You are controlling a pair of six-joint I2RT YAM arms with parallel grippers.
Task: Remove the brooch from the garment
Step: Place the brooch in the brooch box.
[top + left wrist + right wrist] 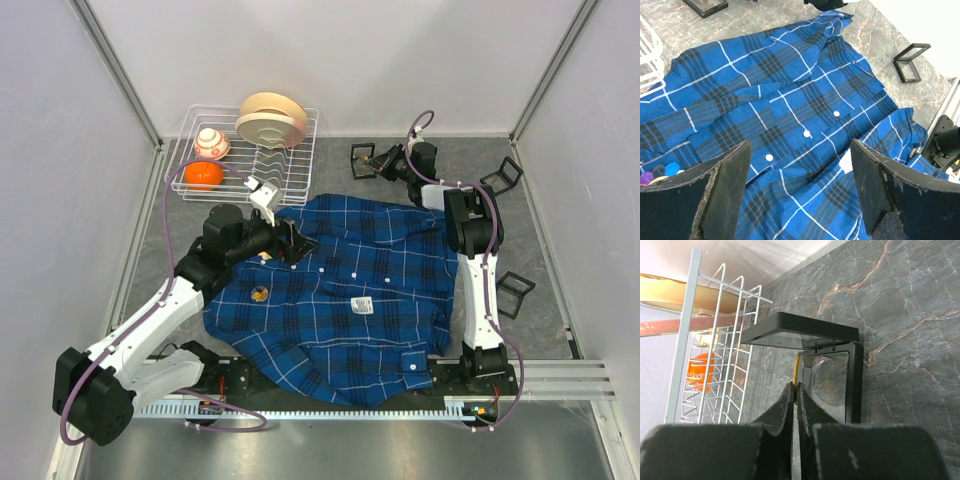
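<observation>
**Garment** (350,300): a dark-blue plaid shirt with thin white check lines. The cloth is soft and rumpled, spread across the middle of the desk (545,235), a grey stone-veined slab. Round white buttons (806,134) run down its front, and a small white rectangular label (362,306) lies on the cloth.

**Brooch** (260,293): you'll find a small round dark piece with a yellow centre on the garment's front, towards its left edge. It is apart from both claws.

**Left claw** (293,240): yours is spread wide and holds nothing, hanging over the garment's far-left part. Its fingers (725,195) are matte black wedges with edges chipped pale. Low beside one finger, purple, blue and yellow blobs (660,172) peep out on the cloth, too hidden to name.

**Right claw** (797,390): off the garment, beyond its far edge. The fingers are pressed to a narrow slit. A thin yellow strip (797,370) meets the tips; you cannot tell whether it is pinched. Just ahead, a black-framed case (832,375) with clear panes stands on the desk, its lid tipped open.

**Beyond the garment's far-left corner:** a white wire rack (290,165) holds a tan plate (272,118), a red-and-white bowl (211,143) and an orange ball (203,174).

**Right of the garment:** two black frames (515,292) sit on the desk.
</observation>
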